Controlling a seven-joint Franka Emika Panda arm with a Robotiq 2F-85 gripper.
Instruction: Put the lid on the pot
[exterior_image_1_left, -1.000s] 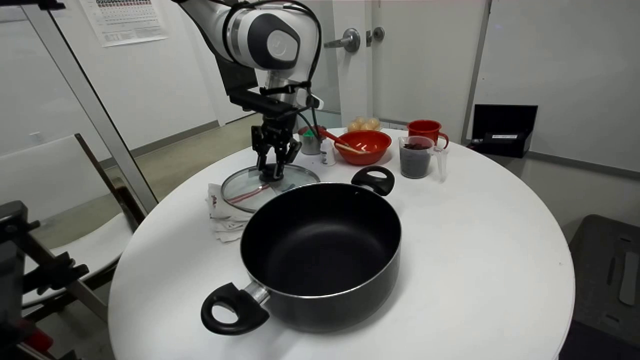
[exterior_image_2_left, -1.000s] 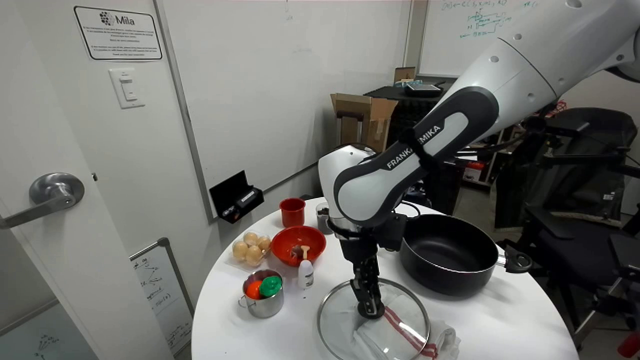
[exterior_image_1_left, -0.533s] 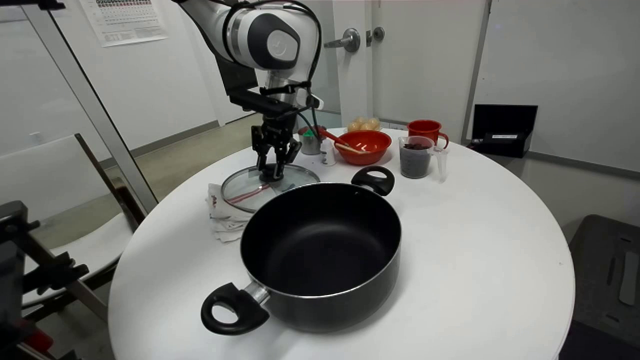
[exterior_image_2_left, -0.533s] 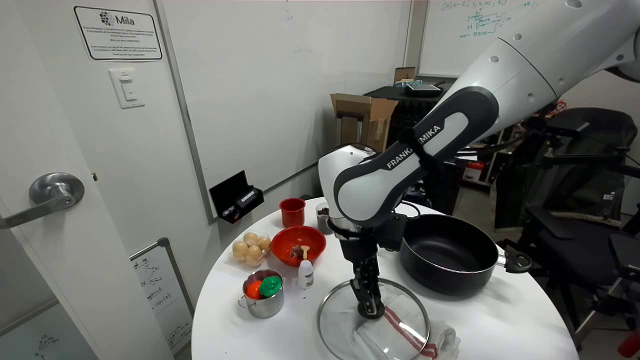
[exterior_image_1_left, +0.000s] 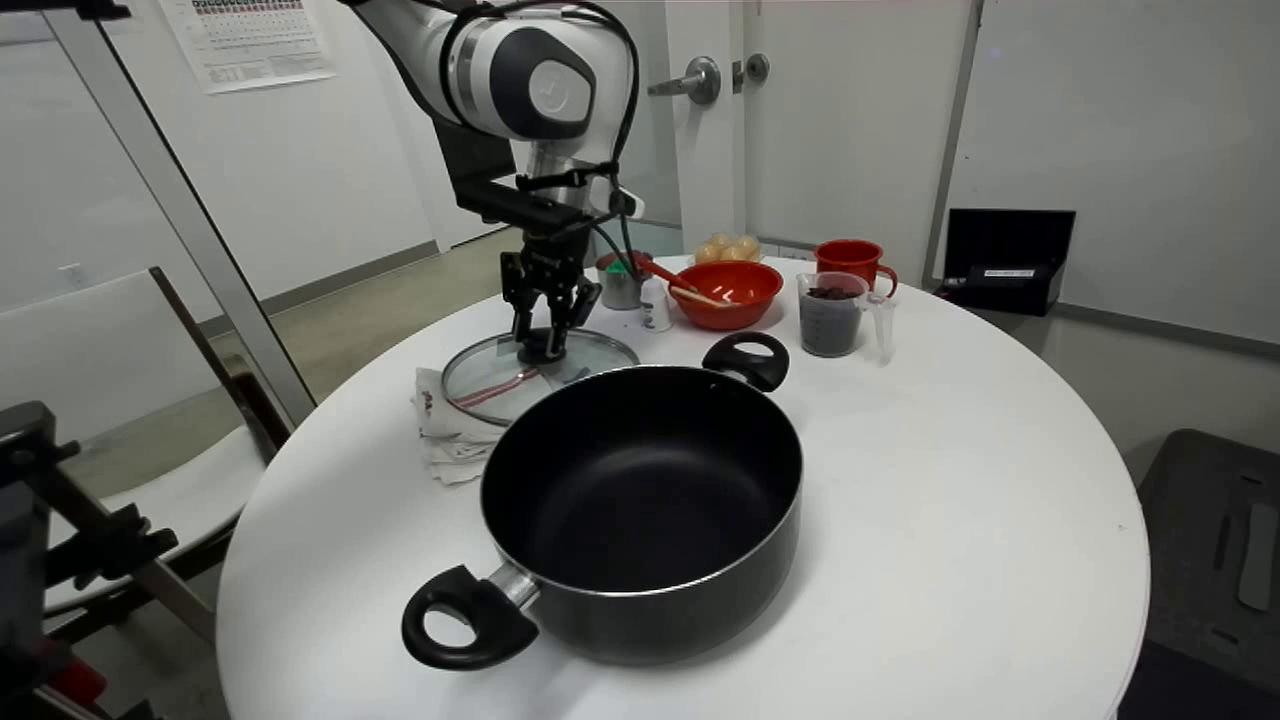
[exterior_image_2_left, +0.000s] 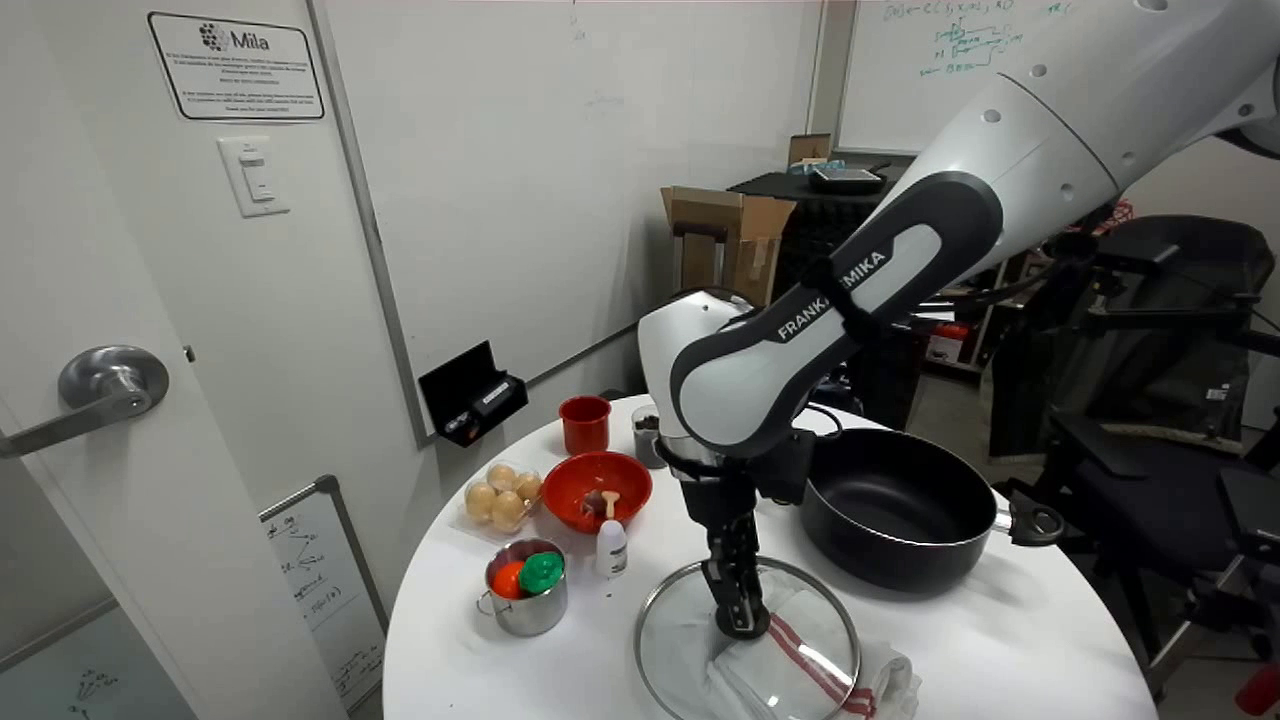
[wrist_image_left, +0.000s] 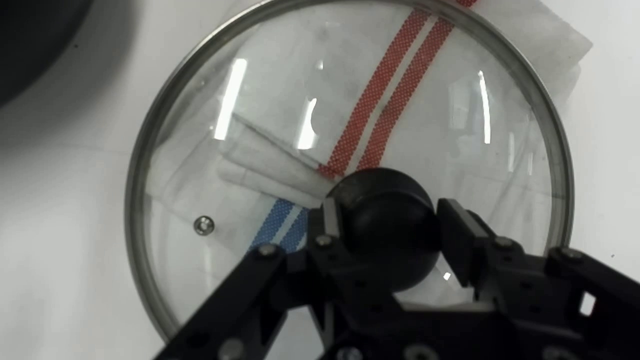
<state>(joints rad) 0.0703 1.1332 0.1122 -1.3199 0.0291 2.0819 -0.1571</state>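
Observation:
The lid is a round clear glass disc with a metal rim and black knob. It lies over a folded cloth beside the pot, in both exterior views and the wrist view. The wide black pot stands with its mouth open, in both exterior views; its dark edge shows in the wrist view. My gripper points down over the lid, in both exterior views. In the wrist view its fingers press both sides of the knob. One finger hides part of the knob.
The folded white cloth sticks out from under the lid. Behind stand a red bowl, a red mug, a measuring cup, a steel cup, a white bottle and an egg pack.
In the last half second the arm, gripper and lid shift together very slightly, to the left in an exterior view. Before that nothing moves. The pot stays in place.

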